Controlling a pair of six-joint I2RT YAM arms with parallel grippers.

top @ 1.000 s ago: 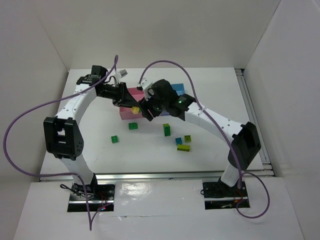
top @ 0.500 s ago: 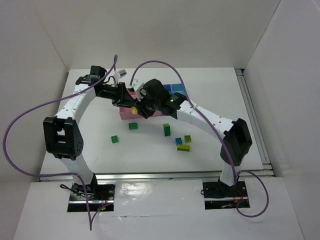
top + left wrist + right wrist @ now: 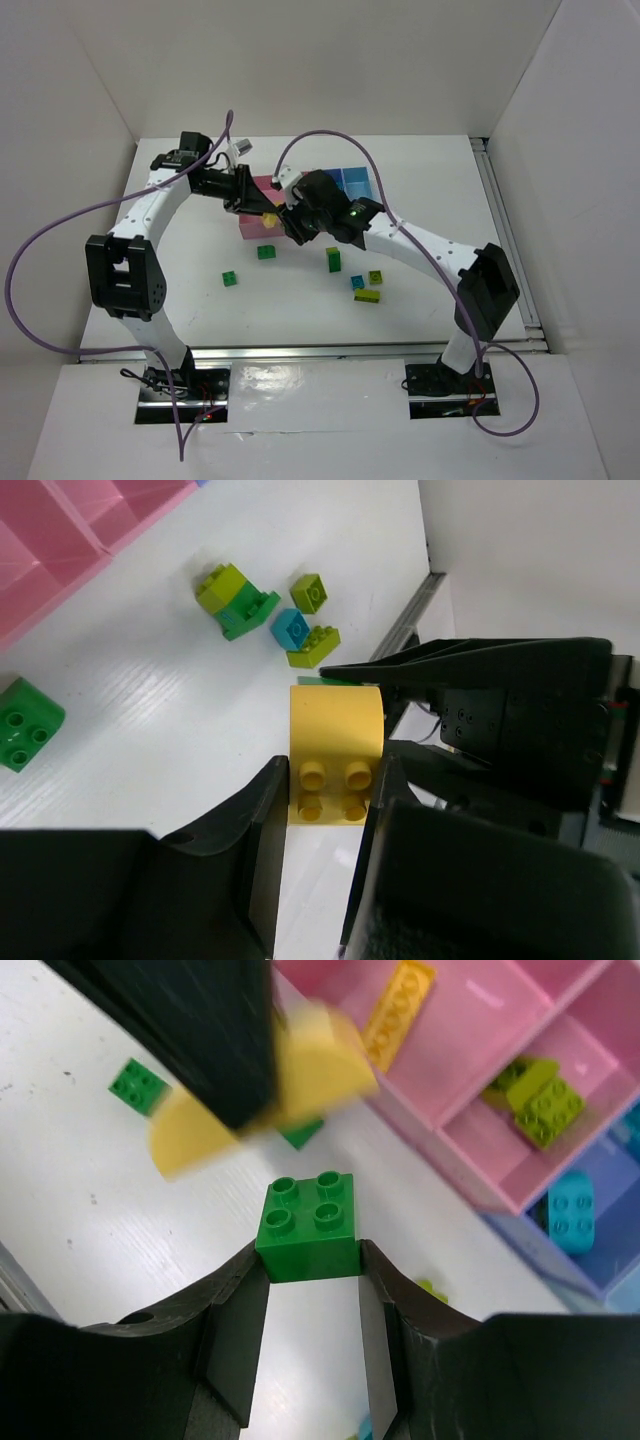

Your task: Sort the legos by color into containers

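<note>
Now pinching a yellow brick in the left tool, fingers pressed on both its sides, studs toward the wrist camera and rounded end pointing away. Pinching a dark green four-stud brick in the right tool as well, studs up, over the white worktop. Viewed from above, both tools nearly meeting just in front of the pink end of the containers. Holding a long yellow plate in the first pink bin, lime bricks in the second pink bin, and a cyan brick in the blue-violet bin. Lying loose on the worktop: one green brick just in front of the row, another green one nearer the arm bases and to the left, and a lime-on-green stack to the right. Beyond that, clustered close together, a cyan cube, a small lime cube and a flat lime brick; cannot tell whether touching.
</note>
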